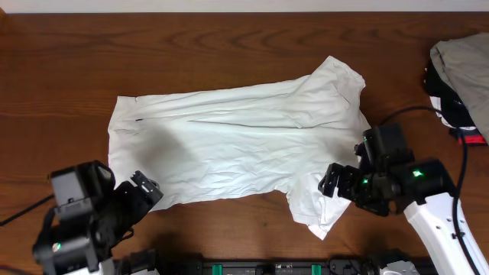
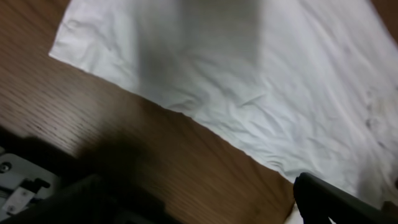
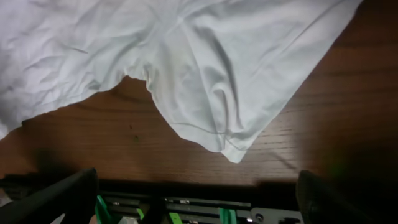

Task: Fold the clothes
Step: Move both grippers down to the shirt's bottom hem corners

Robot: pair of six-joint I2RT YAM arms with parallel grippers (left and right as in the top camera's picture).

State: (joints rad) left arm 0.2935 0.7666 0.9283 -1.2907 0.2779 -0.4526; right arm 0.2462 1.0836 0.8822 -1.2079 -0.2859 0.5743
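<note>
The clothes are one white T-shirt, spread flat and wrinkled across the brown wooden table, with one sleeve at the far right and the other at the near right. My left gripper hovers open at the shirt's near left corner; the left wrist view shows the shirt's hem ahead of the left gripper, with nothing between the jaws. My right gripper is open beside the near sleeve. That sleeve lies just ahead of the right gripper in the right wrist view, untouched.
A heap of beige-grey, black and red garments sits at the table's right edge. A black cable loops from the right gripper back along the right arm. A black rail with green parts lines the near table edge.
</note>
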